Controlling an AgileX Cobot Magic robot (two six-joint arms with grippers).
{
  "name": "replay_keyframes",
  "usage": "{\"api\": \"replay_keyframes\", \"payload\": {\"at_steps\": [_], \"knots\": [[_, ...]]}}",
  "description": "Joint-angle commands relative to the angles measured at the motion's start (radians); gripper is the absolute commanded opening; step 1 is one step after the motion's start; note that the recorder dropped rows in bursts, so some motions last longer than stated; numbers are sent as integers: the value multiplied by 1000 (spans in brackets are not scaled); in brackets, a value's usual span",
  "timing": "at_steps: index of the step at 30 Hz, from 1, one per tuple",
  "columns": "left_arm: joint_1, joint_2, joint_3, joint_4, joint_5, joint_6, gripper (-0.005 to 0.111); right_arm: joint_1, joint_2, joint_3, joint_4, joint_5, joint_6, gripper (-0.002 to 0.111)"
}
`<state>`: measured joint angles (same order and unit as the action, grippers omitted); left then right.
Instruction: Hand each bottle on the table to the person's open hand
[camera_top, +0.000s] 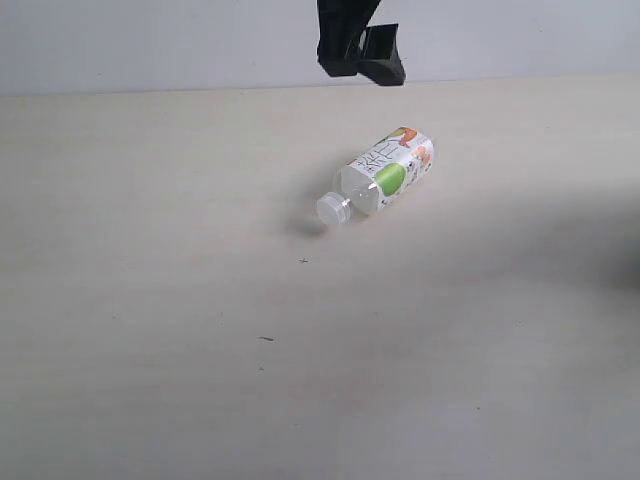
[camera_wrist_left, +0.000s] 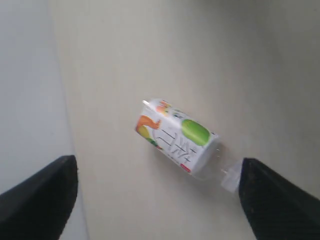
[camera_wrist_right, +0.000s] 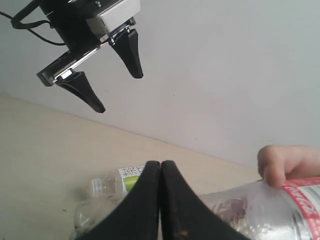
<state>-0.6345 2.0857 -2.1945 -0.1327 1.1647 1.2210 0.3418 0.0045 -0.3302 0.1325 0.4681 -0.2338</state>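
The left gripper (camera_top: 362, 68) hangs over the far edge of the pale beige worktop (camera_top: 150, 300), jaws spread wide and empty. Below it, the clear plastic bottle with white fruit label (camera_top: 385, 175) lies on its side, cap toward the near edge. The right gripper (camera_wrist_right: 160, 167) has its jaws pressed together on nothing, near a person's fingers (camera_wrist_right: 282, 162) on a clear red-labelled bottle (camera_wrist_right: 300, 200).

No word or number can be read anywhere. The clear bottle (camera_top: 385, 175), in the upper middle of the exterior view, has a white label (camera_top: 392, 165) with fruit pictures and dark line-drawn characters, too small to read. They are blurred in the left wrist view. At the lower right of the right wrist view, a second bottle (camera_wrist_right: 240, 210) has a red label (camera_wrist_right: 302, 194) with white script, cut off by the frame edge.
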Motion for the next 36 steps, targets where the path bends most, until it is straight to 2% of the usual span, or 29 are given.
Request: {"api": "replay_keyframes", "payload": {"at_steps": [1, 6, 11, 14, 16, 18, 19, 22, 26, 31, 36], "knots": [[-3, -12, -4, -3, 56, -59, 84, -4, -5, 5, 0, 1, -1, 0], [-3, -12, -4, -3, 56, -96, 84, -4, -5, 5, 0, 1, -1, 0], [-3, -13, -4, 0, 56, -237, 79, -4, -5, 5, 0, 1, -1, 0], [-3, -13, -4, 25, 45, -362, 61, -4, -5, 5, 0, 1, -1, 0], [-3, -13, -4, 52, 22, -403, 38, -4, -5, 5, 0, 1, -1, 0], [-3, -13, -4, 91, 15, -429, 6, -4, -5, 5, 0, 1, -1, 0], [-3, -13, -4, 99, 15, -444, 1, -4, -5, 5, 0, 1, -1, 0], [11, -13, -1, 81, 6, -584, 1, -4, -5, 5, 0, 1, -1, 0], [50, -13, 60, 11, -56, -651, 0, -4, -5, 5, 0, 1, -1, 0], [103, -13, 216, -76, -272, -701, 0, -4, -5, 5, 0, 1, -1, 0], [115, -21, 413, -116, -506, -697, 0, -4, -5, 5, 0, 1, -1, 0]]}}
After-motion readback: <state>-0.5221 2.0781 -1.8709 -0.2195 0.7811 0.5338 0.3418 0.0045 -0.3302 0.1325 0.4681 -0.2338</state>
